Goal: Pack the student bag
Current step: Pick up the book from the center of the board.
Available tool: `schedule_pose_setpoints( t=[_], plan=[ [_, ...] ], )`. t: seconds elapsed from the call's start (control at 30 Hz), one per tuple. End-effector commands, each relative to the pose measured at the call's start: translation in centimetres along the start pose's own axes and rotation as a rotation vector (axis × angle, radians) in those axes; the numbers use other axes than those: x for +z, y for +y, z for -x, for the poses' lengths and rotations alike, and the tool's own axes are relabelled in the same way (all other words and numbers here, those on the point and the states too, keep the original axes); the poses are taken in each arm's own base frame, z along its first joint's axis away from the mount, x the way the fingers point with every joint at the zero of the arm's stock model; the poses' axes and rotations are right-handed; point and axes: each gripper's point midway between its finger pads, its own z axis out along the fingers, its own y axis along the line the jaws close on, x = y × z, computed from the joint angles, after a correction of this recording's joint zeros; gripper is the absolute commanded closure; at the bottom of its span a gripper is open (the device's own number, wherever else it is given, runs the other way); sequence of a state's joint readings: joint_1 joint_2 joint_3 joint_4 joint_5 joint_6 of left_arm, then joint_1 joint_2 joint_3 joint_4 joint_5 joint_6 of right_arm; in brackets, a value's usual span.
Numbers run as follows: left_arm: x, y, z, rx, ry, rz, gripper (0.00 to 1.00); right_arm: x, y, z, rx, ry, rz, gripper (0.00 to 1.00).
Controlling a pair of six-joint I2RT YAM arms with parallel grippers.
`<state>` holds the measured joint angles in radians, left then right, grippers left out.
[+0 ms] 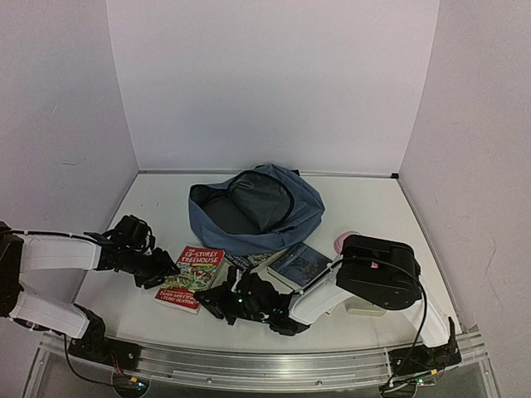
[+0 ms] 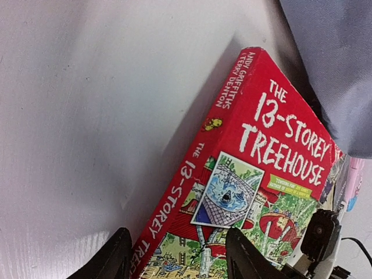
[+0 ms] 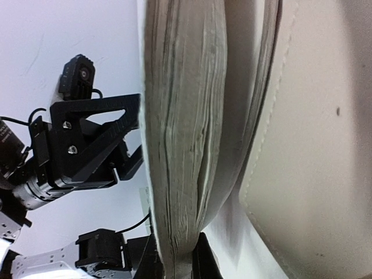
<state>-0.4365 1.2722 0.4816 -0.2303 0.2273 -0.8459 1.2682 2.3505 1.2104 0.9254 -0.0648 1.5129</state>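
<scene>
The slate-blue student bag [image 1: 253, 211] lies at the middle back of the table, its main opening unzipped and facing up. A red book, "The 13-Storey Treehouse" [image 1: 191, 278], lies in front of it to the left. My left gripper [image 1: 159, 272] is open at the book's left edge. In the left wrist view its fingers [image 2: 119, 253] stand astride the book's spine [image 2: 192, 174]. My right gripper [image 1: 217, 300] reaches left and is shut on the book's near right edge. The right wrist view shows the page block [image 3: 180, 116] clamped between its fingers [image 3: 204, 261].
A dark blue book [image 1: 300, 265] lies right of the red one, against the bag's front. A pink item [image 1: 344, 240] and a cream flat thing [image 1: 365, 309] sit behind my right arm. White walls close the back and sides. The left arm [image 3: 81, 148] shows in the right wrist view.
</scene>
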Motion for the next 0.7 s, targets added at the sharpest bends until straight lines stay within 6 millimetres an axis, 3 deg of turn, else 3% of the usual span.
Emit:
schedule_pose_setpoints(
  t=[0.0,0.1,0.27,0.4,0.67],
  plan=[
    [-1.7,-1.4,-0.2,-0.011,-0.009,-0.048,0.38,-1.4,3.6,1.9,-0.011,-0.049,0.161,1.0],
    [-3.3,-2.5,0.6,-0.013,-0.052,-0.077,0.18,-2.3,6.4,1.9,-0.052,-0.052,0.237,1.0],
    [-6.0,-3.8,1.6,-0.019,-0.118,-0.117,0.03,-4.2,9.3,2.2,-0.103,-0.076,0.304,1.0],
    [-7.3,-4.5,1.7,-0.018,-0.12,-0.144,0.0,-5.3,10.7,2.2,-0.136,-0.083,0.336,1.0],
    [-6.0,-5.4,0.5,-0.039,-0.02,-0.223,0.0,-6.1,11.8,1.7,-0.15,-0.061,0.39,1.0]
  ],
)
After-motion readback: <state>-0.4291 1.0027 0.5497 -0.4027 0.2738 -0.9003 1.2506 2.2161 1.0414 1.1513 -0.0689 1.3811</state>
